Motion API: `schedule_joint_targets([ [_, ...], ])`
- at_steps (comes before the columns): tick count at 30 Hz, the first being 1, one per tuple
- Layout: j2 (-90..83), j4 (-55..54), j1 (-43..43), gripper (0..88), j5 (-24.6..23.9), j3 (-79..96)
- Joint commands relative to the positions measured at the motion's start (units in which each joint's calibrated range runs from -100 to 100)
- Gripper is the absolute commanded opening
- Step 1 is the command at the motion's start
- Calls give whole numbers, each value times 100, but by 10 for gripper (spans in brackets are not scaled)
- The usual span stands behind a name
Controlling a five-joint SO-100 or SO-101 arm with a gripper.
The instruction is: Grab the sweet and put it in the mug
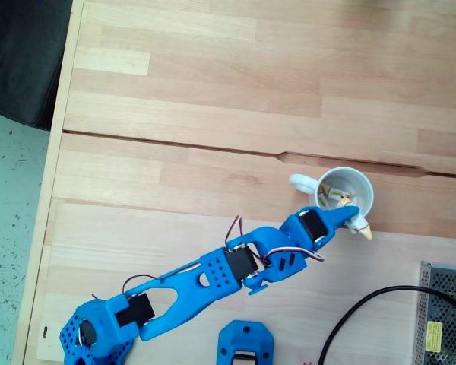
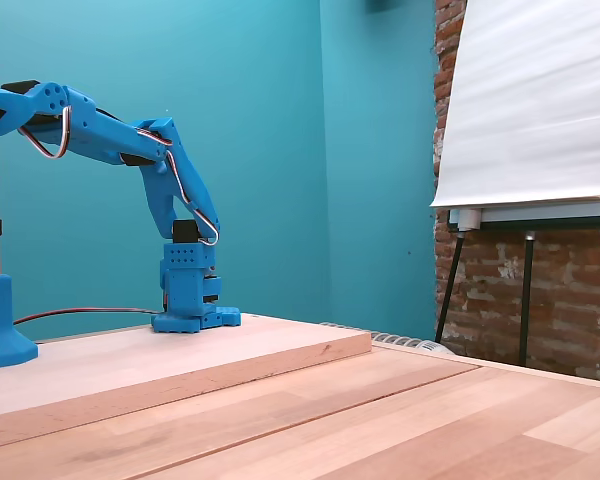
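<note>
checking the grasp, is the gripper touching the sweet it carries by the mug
Touching. In a fixed view from above, the gripper pinches the sweet at the mug rim.

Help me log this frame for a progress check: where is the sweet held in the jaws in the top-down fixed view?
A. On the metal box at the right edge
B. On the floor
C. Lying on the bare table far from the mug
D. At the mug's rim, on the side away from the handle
D: the sweet sits in the gripper at the rim of the mug, opposite the handle; more sweets lie inside.
</note>
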Motion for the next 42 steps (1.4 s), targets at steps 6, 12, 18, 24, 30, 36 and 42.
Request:
schedule_joint_targets([
  [6,-95,19,46,35,49,22],
  [12,-77,60,-26,35,0,22],
  [18,-51,116,-26,35,-10,22],
  [24,-69,124,-33,35,-10,22],
  [30,-69,124,-41,35,-10,22],
  [36,-77,132,-41,35,-10,22],
  [42,-86,132,-48,37,-5,13],
])
